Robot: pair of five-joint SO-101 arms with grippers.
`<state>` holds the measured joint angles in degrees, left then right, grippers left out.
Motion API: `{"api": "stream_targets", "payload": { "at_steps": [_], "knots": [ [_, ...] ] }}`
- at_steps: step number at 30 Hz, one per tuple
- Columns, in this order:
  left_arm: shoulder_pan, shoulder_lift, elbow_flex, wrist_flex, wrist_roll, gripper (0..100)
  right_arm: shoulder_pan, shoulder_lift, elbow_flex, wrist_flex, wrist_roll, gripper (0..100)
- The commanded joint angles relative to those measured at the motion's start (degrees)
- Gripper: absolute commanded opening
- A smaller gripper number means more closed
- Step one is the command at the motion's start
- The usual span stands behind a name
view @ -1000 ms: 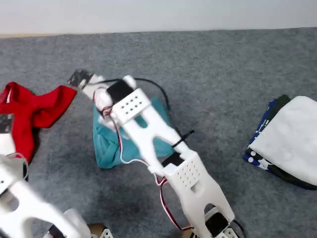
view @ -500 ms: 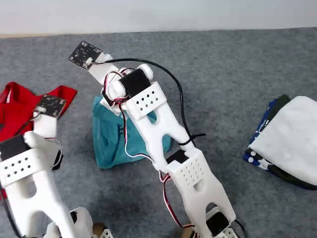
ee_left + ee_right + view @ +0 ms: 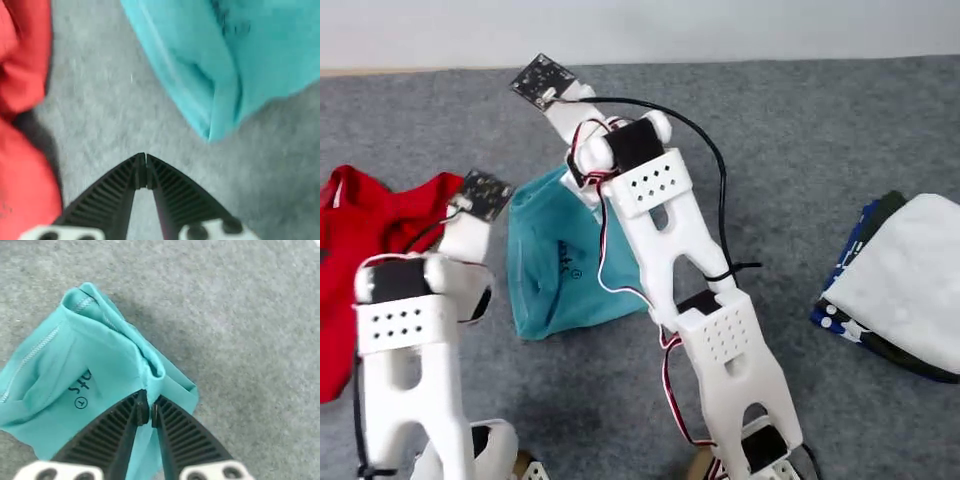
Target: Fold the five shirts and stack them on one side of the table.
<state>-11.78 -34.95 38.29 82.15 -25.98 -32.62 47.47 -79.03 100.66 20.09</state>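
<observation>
Grey table [image 3: 820, 130] is taking up most of the scene.

Right arm [image 3: 660, 230] is reaching from the near edge toward the far-left middle. Left arm [image 3: 405, 340] is standing at the near-left corner, pointing away from the near edge.

Stack [image 3: 910, 275] is lying at the right edge, well apart from both arms: a white folded shirt is sitting on top, with dark blue cloth [image 3: 843, 262] showing beneath it.

Red shirt [image 3: 360, 230] is lying crumpled at the left edge, partly under the left arm.

Teal shirt [image 3: 555, 270] is lying left of centre, roughly folded, between the red shirt and the right arm. Its far corner is lifting toward the right arm's wrist.

Right gripper [image 3: 146, 412] is sitting over the teal shirt [image 3: 75, 375] – fingers pressed together, pinching a folded edge of the cloth at the tips.

Left gripper [image 3: 145, 172] is hanging over bare table, in the gap between red shirt [image 3: 20, 60] and teal shirt [image 3: 240, 50] – fingers pressed together, nothing between them, touching neither shirt.
</observation>
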Motion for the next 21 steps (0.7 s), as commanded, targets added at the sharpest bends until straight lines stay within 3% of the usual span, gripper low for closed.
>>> {"api": "stream_targets", "payload": {
  "at_steps": [1, 9, 16, 21],
  "knots": [
    [5.54, -0.97, 0.92, -6.24, 5.1, 1, 1.98, -4.0, -2.55, 2.15, 0.18, 1.0],
    [14.24, -0.97, 10.15, -18.81, 20.75, 1, 4.18, -1.27, -2.9, 2.15, -2.37, 1.0],
    [14.42, -0.97, 11.3, -21.71, 29.01, 1, 4.18, -1.1, -2.99, 1.98, -3.6, 1.0],
    [14.24, -0.97, 16.57, -28.48, 33.58, 1, 3.91, -1.1, -2.81, 1.8, -3.52, 1.0]
  ]
}}
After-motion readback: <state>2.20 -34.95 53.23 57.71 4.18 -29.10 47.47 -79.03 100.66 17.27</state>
